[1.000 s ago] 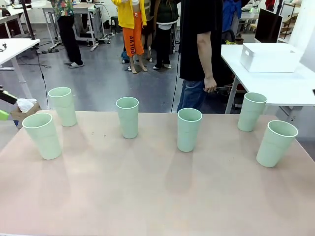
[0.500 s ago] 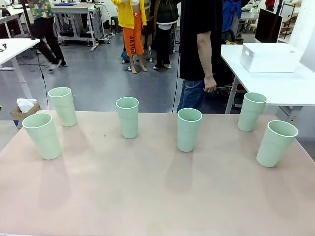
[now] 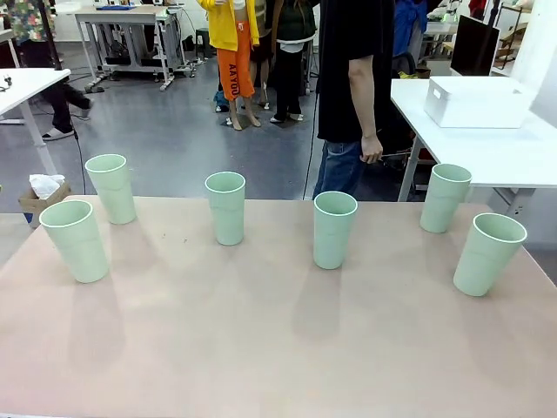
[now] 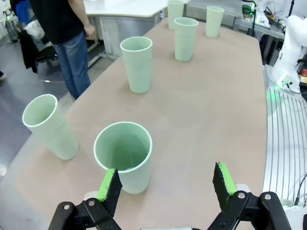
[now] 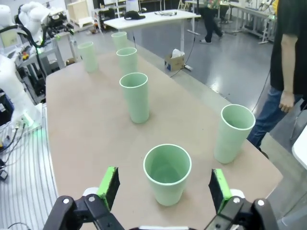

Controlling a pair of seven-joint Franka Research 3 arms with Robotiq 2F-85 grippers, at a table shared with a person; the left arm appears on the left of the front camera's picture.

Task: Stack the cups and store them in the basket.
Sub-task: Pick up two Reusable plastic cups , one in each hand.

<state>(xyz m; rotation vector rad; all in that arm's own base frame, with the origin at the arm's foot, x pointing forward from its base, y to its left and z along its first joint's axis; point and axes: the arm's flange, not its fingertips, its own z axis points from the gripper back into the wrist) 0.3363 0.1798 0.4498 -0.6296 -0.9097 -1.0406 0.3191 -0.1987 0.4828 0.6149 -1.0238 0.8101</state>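
**Both tools hanging wide open over the end cups, nothing stacked yet**

So the left tool [image 4: 166, 178] is sitting with its green pads spread wide and holding nothing. It's looking down on the near-left cup [image 4: 123, 160], which is standing upright just ahead of the left pad and off-centre in the gap. The right tool [image 5: 164, 182] is doing the same at the other end: wide and empty. The near-right cup [image 5: 167, 172] is sitting pretty much centred between its fingers, lower down and untouched.

My guess is we're looking at the first pick. To do it well, I'd be sliding the left tool over toward its left-pad side until the cup is centred. Then I'd be coming straight down and closing across the wider upper band. These tumblers are tapering and probably light, so a lopsided squeeze is likely tipping one over.

Pose-wise, both wrists are tilting forward and down, each looking along the row from its own end of the table [image 3: 261, 348].

Further out, all six cups [image 3: 335, 229] are standing upright and well apart, none nested. The basket [image 3: 477, 104] is sitting on a white side table [image 3: 513, 157] past the far-right corner, well apart from them. A person [image 3: 352, 78] is standing at the far edge, hand hanging down.
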